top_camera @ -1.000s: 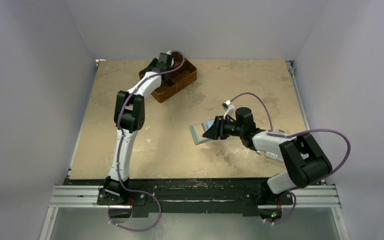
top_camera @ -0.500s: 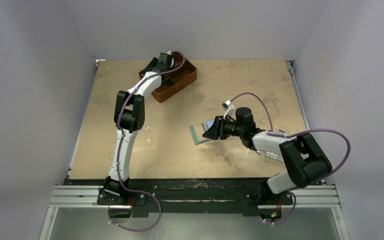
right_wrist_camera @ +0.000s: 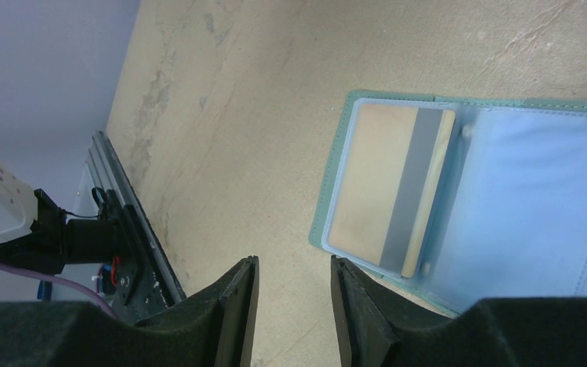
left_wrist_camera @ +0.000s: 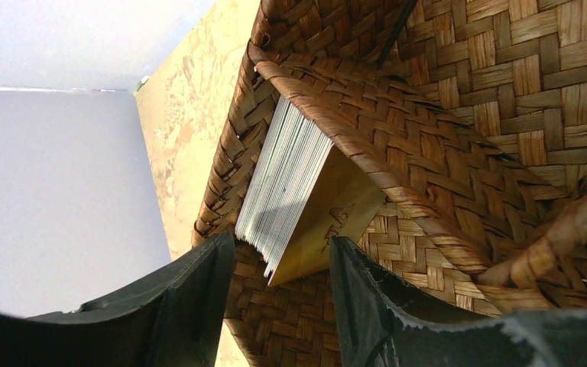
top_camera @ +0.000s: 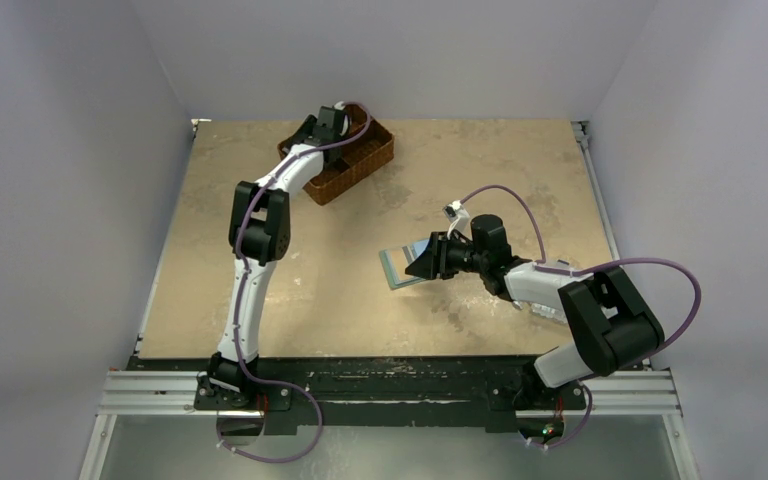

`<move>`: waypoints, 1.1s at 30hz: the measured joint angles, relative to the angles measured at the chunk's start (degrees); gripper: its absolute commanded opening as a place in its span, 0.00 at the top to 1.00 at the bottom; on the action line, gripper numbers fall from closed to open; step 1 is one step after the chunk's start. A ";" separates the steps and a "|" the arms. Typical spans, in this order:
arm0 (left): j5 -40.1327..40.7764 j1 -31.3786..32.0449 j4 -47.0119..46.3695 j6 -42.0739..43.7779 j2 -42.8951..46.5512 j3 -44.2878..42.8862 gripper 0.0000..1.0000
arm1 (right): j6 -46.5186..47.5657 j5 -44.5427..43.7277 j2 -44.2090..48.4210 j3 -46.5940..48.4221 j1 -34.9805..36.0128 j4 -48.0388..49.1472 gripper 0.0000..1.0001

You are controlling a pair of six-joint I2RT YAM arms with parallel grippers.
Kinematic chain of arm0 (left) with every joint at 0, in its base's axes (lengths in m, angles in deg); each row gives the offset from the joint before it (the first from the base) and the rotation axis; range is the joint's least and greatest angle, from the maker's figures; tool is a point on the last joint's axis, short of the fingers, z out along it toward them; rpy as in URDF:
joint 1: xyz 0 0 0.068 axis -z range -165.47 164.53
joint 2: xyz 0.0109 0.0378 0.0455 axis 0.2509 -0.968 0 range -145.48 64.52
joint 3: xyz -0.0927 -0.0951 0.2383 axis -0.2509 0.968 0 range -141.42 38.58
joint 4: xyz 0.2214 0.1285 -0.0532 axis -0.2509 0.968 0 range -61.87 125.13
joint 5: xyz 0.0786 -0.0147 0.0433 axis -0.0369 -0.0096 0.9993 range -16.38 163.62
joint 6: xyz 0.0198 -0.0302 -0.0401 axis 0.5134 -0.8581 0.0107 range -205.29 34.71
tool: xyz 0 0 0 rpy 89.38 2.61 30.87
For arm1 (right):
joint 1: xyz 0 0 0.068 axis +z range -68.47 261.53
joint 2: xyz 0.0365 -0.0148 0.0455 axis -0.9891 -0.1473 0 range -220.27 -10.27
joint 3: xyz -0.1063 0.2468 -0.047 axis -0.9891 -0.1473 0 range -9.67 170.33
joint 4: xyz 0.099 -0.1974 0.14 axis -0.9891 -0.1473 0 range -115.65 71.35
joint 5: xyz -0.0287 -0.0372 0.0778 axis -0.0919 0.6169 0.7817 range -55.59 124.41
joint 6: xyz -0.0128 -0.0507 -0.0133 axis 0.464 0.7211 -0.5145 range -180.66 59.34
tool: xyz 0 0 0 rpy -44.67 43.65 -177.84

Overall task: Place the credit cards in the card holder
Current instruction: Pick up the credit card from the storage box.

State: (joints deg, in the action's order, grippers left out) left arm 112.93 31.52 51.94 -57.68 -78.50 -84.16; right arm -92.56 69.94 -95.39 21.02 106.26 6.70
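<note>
Work over a tan table (top_camera: 520, 170), far left corner first. There, a woven basket (top_camera: 355, 165), with the left gripper (left_wrist_camera: 279, 306) dipped into one compartment. Spread fingers, clasping nothing. Straight ahead of the fingertips and in line with the gap between them, a stack of cards (left_wrist_camera: 287, 183), standing on edge and leaning on the compartment's slanted wall, near corner just inside the gap. Cannot tell whether touching either finger.

Toward the middle, the card holder (right_wrist_camera: 335, 183), lying open and flat, just to the left of the right gripper (right_wrist_camera: 290, 306). Slightly parted fingers there, bare table between, gripping nothing. Right finger overlapping the holder's near edge in the wrist view; contact unclear. In the clear sleeve closest to those fingers, one card (right_wrist_camera: 386, 191) with a grey stripe, already tucked in.

Step in hand, by judgement: fetching another card from the basket. Next move likely calls for closing on a single card rather than the whole stack, lifting clear of the weave, then carrying across to an empty sleeve while steadying the holder.
</note>
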 measured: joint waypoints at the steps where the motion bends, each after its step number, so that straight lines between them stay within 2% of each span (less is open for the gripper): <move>1: 0.00 0.00 -0.33 -0.04 -0.13 0.00 0.45 | 0.00 0.00 0.00 0.00 0.00 -0.02 0.54; 5: -0.09 0.00 -1.25 -0.20 -0.26 0.00 0.45 | 0.00 0.00 0.00 0.00 0.00 -0.02 0.54; 8: -0.11 0.00 -1.90 -0.26 -0.44 0.00 0.54 | 0.02 0.00 0.00 0.00 0.00 -0.02 0.54; 13: -0.33 0.00 -2.69 -0.46 -0.59 1.01 0.55 | 0.00 0.00 -0.07 0.00 0.00 -0.02 0.54; 21: 0.59 0.02 -6.69 -0.26 -0.57 3.02 0.66 | 0.02 0.00 -1.01 0.02 0.00 -0.04 0.53; 33: 1.68 0.33 -7.98 0.70 -0.57 3.08 0.71 | 0.02 0.00 -1.16 0.04 0.00 -0.04 0.53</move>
State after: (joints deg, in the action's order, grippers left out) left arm 114.62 31.85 43.96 -56.98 -79.07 -81.08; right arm -92.54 69.94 -96.55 21.07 106.26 6.65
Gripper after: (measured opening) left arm 0.305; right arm 0.467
